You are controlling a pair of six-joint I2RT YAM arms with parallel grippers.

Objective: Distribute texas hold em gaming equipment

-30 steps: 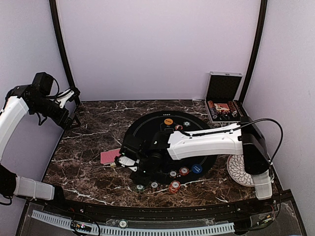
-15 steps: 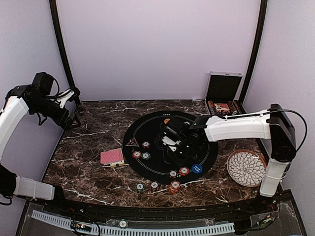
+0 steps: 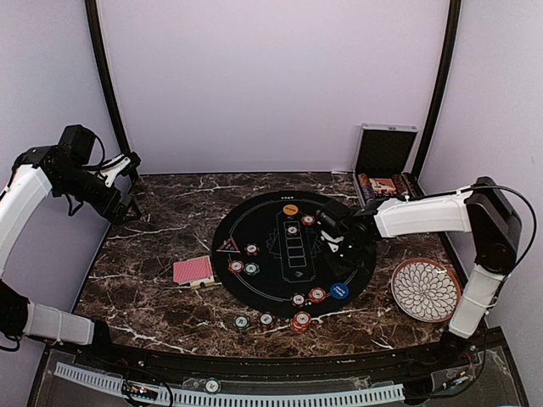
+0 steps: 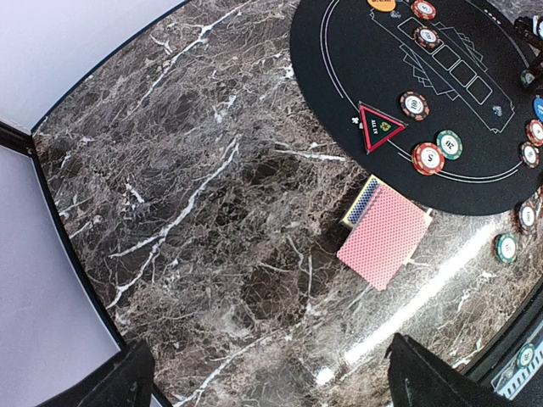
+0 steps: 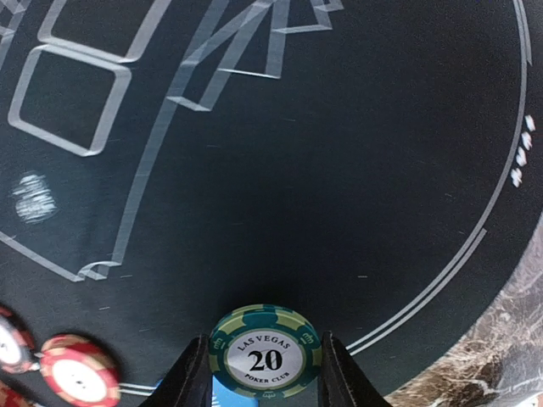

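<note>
My right gripper [image 3: 341,240] hangs over the right half of the black round mat [image 3: 263,222], shut on a green chip marked 20 [image 5: 265,352] that sits flat between its fingers [image 5: 265,363]. Red, green and white chips [image 3: 252,269] lie round the mat, with a red stack [image 3: 300,322] at its front edge. An orange button [image 3: 290,209], a blue button [image 3: 339,291] and a triangular marker [image 4: 376,128] rest on the mat. Red-backed cards [image 4: 383,236] lie left of it. My left gripper [image 4: 276,381] is open, high over the table's left side.
An open silver case [image 3: 386,170] with chips inside stands at the back right corner. A white patterned plate [image 3: 424,290] lies right of the mat. Black frame posts [image 3: 103,85] rise at both back corners.
My right arm has swung from the mat's front left across to its right side, with the green chip in its jaws. The left arm has not moved.
</note>
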